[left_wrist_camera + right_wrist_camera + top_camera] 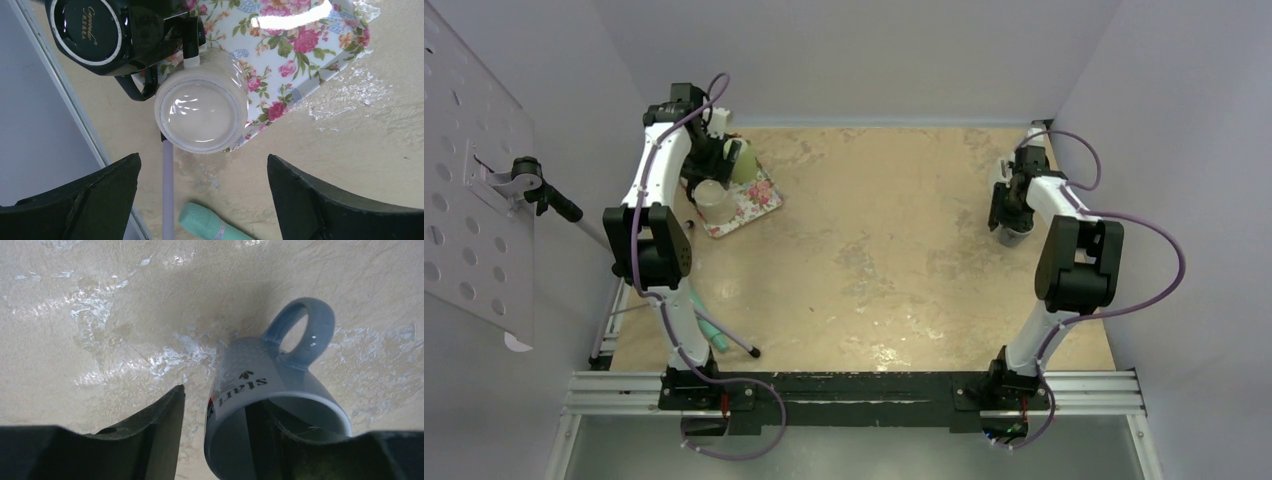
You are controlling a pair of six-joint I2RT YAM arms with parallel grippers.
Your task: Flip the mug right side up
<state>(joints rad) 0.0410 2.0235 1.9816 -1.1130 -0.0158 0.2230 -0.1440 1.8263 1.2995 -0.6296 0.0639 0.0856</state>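
One beige table [874, 250] is carrying everything, and two arms are reaching out over it: the left arm [659, 200] is stretching to the far left corner, and the right arm [1074, 260] is bending toward the far right edge.

One flowered tray [300, 45] is lying under the left arm at the far left. One black cup [100, 35] with a handle and gold lettering on its face is sitting at the tray's edge. One whitish translucent cup [200, 112] is lying just beside it, overhanging the tray's rim.

The left gripper [202, 165] is hovering above that whitish cup with its jaws spread as wide as they go, and it is gripping nothing.

One grey-blue mug [250, 385] is standing apart on the bare table at the far right, right under the right wrist. Its mouth is facing up toward the camera, and its single handle is pointing away.

The right gripper [216, 407] is straddling the mug's wall with its jaws partly parted. One finger [265, 435] is reaching down inside the mug, while the other finger [155, 435] is hanging outside with a clear gap to the wall, so it is not clamping the mug.

One pale rod [168, 195] and one teal cylinder [210, 225] are lying on the table near the left arm's base.
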